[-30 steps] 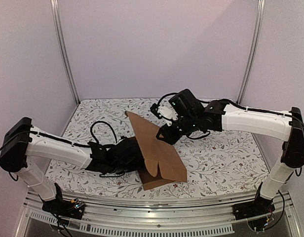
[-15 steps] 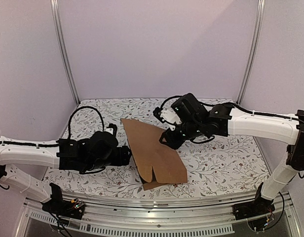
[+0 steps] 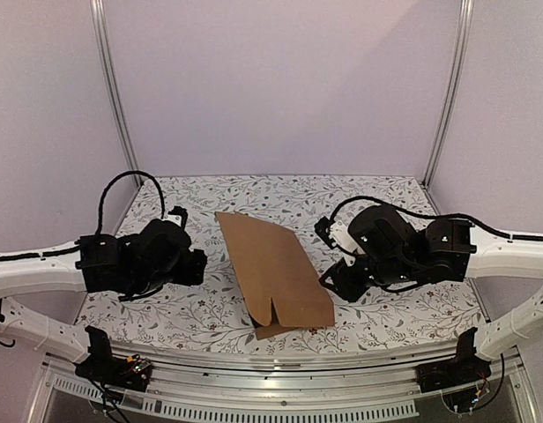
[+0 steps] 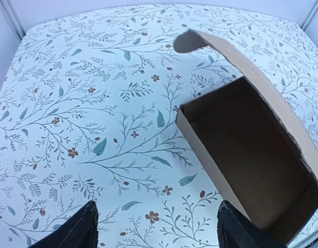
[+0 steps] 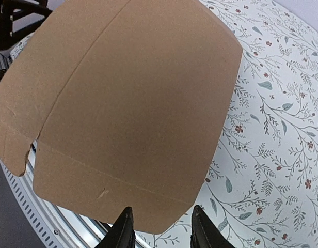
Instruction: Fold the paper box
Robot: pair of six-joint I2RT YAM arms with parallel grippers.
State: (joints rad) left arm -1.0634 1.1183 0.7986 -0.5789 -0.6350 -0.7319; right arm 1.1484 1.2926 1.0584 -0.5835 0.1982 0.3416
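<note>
**While both tools hang empty, shut the lid squarely**

From above, the paper box lies on the counter. The left tool is near its left side and the right tool just beside its right edge.

Left wrist: tool wide open, holding nothing, lid raised.

Right wrist: tool partly open, empty. I would press the lid's front edge down evenly.

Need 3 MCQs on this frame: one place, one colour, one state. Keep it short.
1. Where does the paper box lie relative to the left pincer and right pincer? A between them; B left of both; C right of both.
2. Box colour? A white; B brown; C blue.
3. What grips the box? A left pincer; B right pincer; C nothing.
Answers: 1 A, a pincer sits on each side; 2 B, plain brown cardboard; 3 C, both pincers stand open and clear of it.
</note>
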